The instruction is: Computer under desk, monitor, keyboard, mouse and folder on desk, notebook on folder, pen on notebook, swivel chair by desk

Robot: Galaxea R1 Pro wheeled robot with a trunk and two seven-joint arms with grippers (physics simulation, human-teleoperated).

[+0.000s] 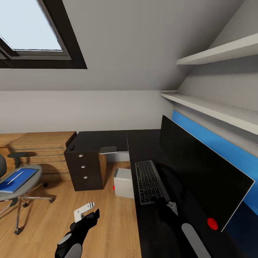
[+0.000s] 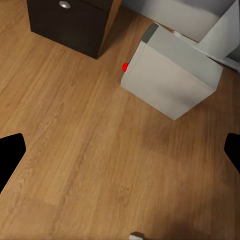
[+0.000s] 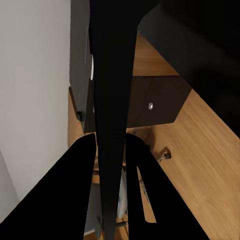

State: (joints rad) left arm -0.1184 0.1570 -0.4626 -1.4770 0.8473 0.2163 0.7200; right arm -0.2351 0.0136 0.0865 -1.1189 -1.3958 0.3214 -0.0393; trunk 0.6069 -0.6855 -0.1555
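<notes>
Nearest us, our left gripper (image 1: 86, 215) hangs released over the floor (image 2: 75, 125), fingers (image 2: 10, 152) spread wide. Our right gripper (image 3: 111, 150) is clenched on the keyboard's near end, on the desk (image 1: 157, 229). The keyboard (image 1: 147, 181) lies just beside the monitor. The computer (image 1: 124, 182) stands by the desk's edge. Far left, the folder (image 1: 16, 180) rests on the chair (image 1: 25, 186)

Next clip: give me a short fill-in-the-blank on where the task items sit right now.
1. The keyboard lies on the desk in front of the ____.
2. The blue folder rests on the seat of the ____.
3. The computer stands on the ____ beside the drawer cabinet.

Missing words: monitor; swivel chair; floor
</notes>
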